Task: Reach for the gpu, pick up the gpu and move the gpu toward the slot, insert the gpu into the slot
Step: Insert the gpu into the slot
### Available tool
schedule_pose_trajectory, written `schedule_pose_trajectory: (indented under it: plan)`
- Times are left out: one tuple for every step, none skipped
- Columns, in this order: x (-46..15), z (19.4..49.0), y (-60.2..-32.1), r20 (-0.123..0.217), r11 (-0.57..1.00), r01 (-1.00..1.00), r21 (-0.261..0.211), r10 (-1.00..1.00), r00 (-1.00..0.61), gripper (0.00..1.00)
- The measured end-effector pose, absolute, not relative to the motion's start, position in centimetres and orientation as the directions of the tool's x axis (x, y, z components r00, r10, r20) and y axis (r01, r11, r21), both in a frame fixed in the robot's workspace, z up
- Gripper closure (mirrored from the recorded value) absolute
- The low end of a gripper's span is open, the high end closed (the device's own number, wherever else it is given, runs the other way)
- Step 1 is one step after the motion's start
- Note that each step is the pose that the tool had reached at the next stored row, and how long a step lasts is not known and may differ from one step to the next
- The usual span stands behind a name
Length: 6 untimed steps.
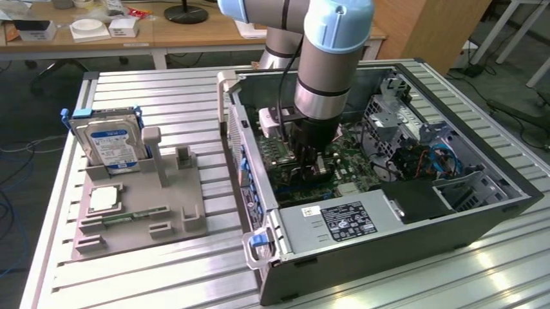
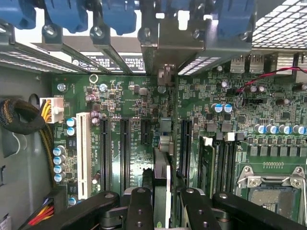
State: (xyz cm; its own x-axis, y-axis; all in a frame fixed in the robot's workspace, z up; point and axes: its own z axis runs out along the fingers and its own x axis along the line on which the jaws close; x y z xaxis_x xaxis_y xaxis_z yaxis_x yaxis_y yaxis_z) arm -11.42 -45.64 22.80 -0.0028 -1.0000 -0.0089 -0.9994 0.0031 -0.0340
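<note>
While the gpu is being pinched edge-on by the gripper above the motherboard, it is being judged light, stiff, fragile; edges only.

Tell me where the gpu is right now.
The gpu stands edge-on between the gripper's fingers, over the motherboard slots inside the open computer case, at the exterior view's centre.
</note>
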Motion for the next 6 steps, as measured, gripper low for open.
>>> schedule_pose_trajectory:
  plan:
    - [-11.43,22.80,-45.63,-0.010,0.003,-0.999,-0.032,-1.000,-0.003,0.73]
    - [-11.42,22.80,-45.63,-0.009,0.003,-0.999,-0.034,-1.000,-0.003,0.73]
    - [-11.42,22.80,-45.63,-0.009,0.003,-0.999,-0.034,-1.000,-0.003,0.73]
    - [-11.42,22.81,-45.63,-0.009,0.003,-0.999,-0.034,-1.000,-0.003,0.73]
    - [-11.49,22.81,-45.61,-0.011,0.004,-0.999,-0.032,-1.000,-0.004,0.73]
    - [-11.48,22.89,-45.60,-0.012,0.004,-0.999,-0.033,-1.000,-0.004,0.73]
